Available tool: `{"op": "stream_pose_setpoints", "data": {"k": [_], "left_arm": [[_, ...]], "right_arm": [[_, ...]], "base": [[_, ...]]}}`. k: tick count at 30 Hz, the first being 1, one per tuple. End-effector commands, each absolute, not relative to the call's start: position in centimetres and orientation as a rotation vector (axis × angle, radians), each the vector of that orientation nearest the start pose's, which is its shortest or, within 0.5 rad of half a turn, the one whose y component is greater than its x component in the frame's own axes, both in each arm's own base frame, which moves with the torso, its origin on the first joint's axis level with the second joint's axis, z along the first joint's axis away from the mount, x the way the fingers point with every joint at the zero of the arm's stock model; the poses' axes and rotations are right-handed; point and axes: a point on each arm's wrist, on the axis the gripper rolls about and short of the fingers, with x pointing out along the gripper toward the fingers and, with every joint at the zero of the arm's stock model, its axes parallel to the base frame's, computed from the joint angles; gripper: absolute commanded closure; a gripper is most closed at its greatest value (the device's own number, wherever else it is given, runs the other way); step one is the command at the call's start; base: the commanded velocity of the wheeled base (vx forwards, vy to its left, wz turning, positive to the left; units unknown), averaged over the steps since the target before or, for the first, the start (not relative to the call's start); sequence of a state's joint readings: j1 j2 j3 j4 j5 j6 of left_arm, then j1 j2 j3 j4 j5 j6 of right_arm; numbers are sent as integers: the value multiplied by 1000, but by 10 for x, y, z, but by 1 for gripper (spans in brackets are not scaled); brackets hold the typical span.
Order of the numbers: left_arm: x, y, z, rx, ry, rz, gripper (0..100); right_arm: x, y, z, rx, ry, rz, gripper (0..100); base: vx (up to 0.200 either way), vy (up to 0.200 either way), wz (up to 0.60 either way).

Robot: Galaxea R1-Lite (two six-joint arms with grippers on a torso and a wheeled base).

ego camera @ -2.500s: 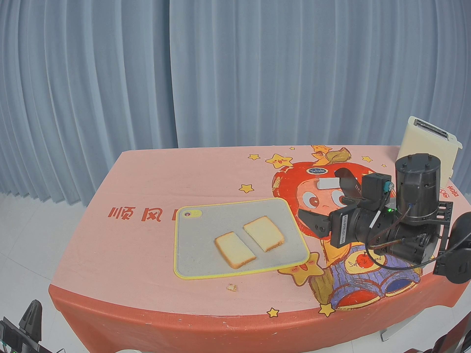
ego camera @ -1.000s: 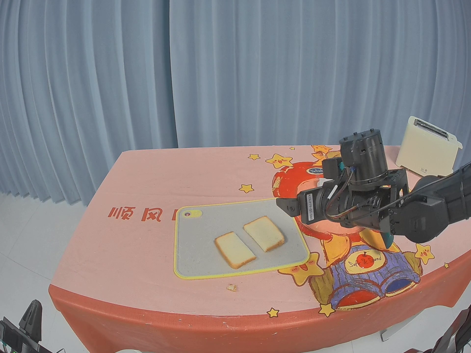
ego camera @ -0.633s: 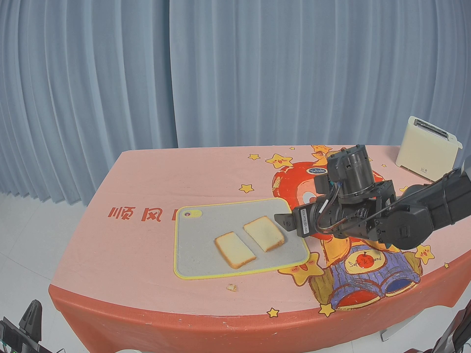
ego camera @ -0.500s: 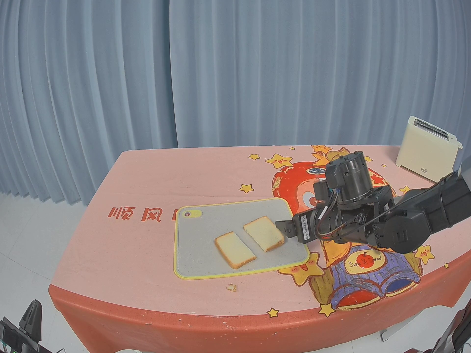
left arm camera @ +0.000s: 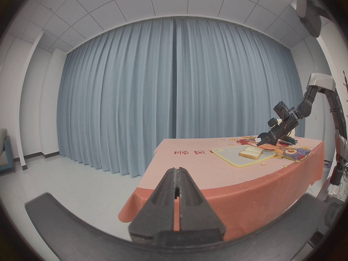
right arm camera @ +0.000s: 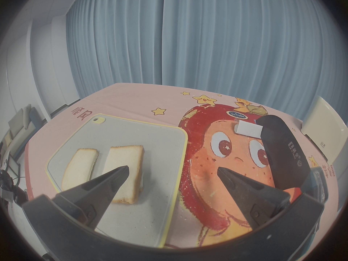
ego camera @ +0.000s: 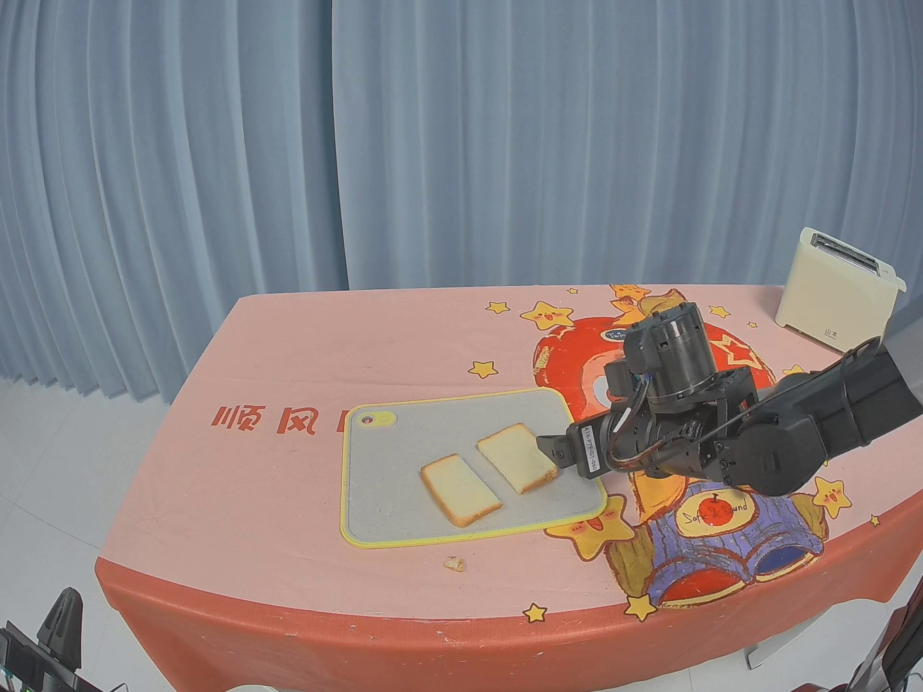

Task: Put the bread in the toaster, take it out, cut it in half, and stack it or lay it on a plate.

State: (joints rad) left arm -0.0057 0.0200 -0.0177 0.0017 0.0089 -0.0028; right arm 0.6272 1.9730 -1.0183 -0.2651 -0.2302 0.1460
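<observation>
Right gripper [right arm camera: 172,169]: fingers wide, empty, just beside right bread half [ego camera: 517,457] | left bread half [ego camera: 461,488] adjacent, both on cutting board [ego camera: 385,506] | left gripper [left arm camera: 177,171]: fingers pressed together, empty

The tablecloth [ego camera: 288,492] is printed fabric with a faint sheen, and the cutting board [ego camera: 385,502] looks like matt grey plastic. The bread halves [ego camera: 461,489] show a dry, porous crumb; the toaster [ego camera: 835,305] has a smooth cream plastic shell.

right tool [right arm camera: 172,170] swung left from toaster [ego camera: 838,290], lowered beside bread half [ego camera: 517,457]
</observation>
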Motion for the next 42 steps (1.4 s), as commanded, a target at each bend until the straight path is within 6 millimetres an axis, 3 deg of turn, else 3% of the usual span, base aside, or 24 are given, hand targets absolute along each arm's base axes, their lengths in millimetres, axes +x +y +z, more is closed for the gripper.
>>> {"op": "stream_pose_setpoints", "data": {"k": [1, 11, 19, 20, 42], "left_arm": [[-21, 0, 76, -3, 23, 3, 100], [-21, 0, 76, -3, 23, 3, 100], [-21, 0, 76, -3, 23, 3, 100], [-21, 0, 76, -3, 23, 3, 100], [-21, 0, 76, -3, 23, 3, 100]], "right_arm": [[297, 212, 110, -152, 655, 338, 0], [299, 214, 93, -178, 697, 324, 0], [300, 215, 90, -182, 696, 319, 0], [299, 216, 90, -184, 694, 315, 100], [295, 214, 95, -179, 683, 319, 100]], "base": [[0, 0, 0], [0, 0, 0], [0, 0, 0], [0, 0, 0], [0, 0, 0]]}}
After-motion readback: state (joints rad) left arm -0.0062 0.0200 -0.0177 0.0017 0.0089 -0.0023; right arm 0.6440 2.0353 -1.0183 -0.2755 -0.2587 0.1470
